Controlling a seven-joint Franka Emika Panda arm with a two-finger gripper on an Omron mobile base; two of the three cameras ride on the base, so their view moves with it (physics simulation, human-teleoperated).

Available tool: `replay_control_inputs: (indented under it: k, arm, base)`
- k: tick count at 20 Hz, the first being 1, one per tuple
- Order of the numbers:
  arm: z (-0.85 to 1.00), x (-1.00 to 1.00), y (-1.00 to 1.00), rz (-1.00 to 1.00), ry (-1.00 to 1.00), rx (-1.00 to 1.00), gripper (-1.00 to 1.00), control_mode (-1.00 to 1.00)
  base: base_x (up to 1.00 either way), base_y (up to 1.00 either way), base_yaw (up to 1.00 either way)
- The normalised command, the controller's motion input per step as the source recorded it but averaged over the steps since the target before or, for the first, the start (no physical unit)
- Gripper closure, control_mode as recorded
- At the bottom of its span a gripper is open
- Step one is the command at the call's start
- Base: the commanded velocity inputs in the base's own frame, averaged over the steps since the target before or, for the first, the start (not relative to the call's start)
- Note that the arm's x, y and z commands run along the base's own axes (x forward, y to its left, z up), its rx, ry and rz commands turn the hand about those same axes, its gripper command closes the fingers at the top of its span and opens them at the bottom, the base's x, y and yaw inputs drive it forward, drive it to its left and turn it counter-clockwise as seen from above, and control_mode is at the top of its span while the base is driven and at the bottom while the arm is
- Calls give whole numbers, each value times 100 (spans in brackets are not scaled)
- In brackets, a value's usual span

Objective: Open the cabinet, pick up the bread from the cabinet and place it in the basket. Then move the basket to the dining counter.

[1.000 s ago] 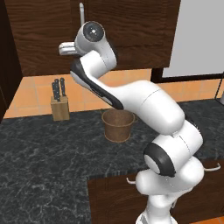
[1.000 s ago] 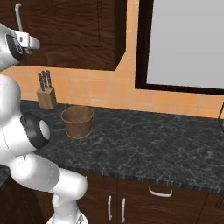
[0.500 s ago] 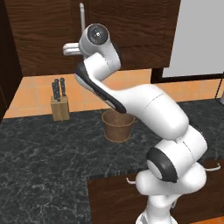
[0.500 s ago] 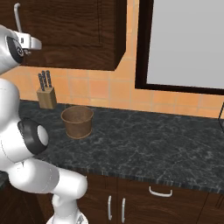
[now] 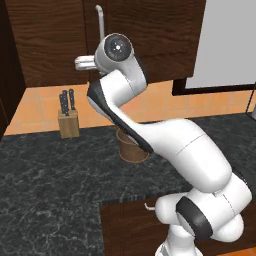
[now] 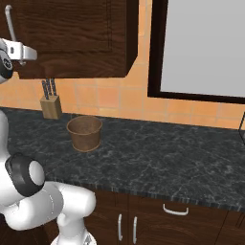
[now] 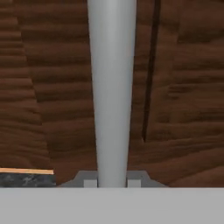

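The white arm reaches up high from its base. It bends at the elbow and goes up to a round wrist at the top. The hand points away from the cameras. The gripper (image 7: 112,181) is right up at the silver handle (image 7: 112,87). One small finger sits on each side of the bar, close against it, with the bar between them.

A wooden knife block (image 5: 69,121) holding dark-handled knives (image 6: 48,87) stands at the back edge of the black speckled bench (image 6: 158,158), against the orange tiled wall (image 6: 115,99). A dark-framed window (image 6: 201,48) sits above the bench.
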Motion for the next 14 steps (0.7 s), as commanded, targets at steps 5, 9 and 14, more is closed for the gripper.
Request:
replay_control_inputs:
  k: [5,9,14]
  arm:
    - [16,-97,-24,-8,0,0,100,-100]
    - [2,-88,-40,-8,0,0,100,-100]
    - [4,-72,-49,-10,0,0,100,-100]
  base:
    - [0,0,0]
    - [0,0,0]
    - [0,0,0]
